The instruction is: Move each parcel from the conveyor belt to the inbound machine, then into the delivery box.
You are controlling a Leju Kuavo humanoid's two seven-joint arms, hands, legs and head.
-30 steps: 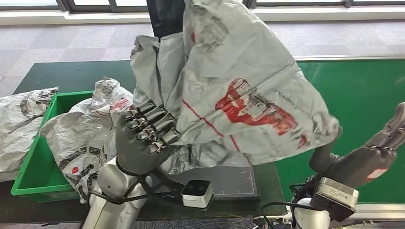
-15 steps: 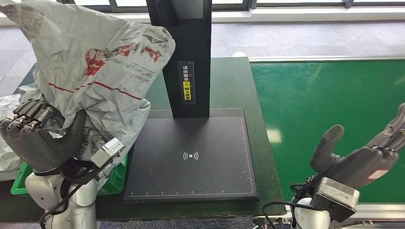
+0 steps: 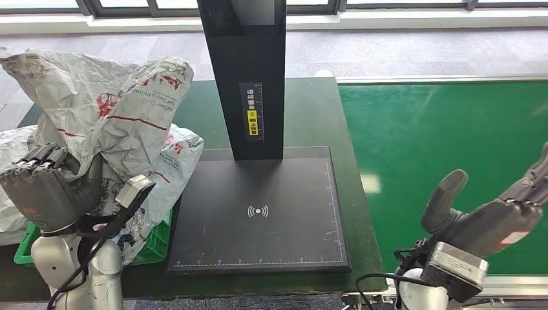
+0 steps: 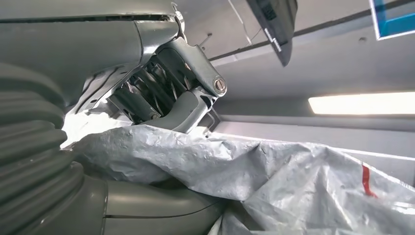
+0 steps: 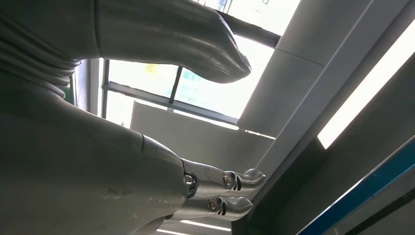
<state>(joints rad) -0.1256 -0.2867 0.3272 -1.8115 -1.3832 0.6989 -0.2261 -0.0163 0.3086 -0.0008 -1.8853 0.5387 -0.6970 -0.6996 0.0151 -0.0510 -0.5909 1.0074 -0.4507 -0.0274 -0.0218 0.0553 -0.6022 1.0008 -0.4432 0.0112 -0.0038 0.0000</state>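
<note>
Left hand [image 3: 42, 190] grips crumpled grey plastic parcel [image 3: 110, 113] above green plastic delivery box [image 3: 158, 242] — lower first, then release; right hand [image 3: 501, 213] wide, empty.

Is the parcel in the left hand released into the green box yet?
Not released. The left hand grips the parcel, held up above the green box; fingers wrap its plastic.
</note>
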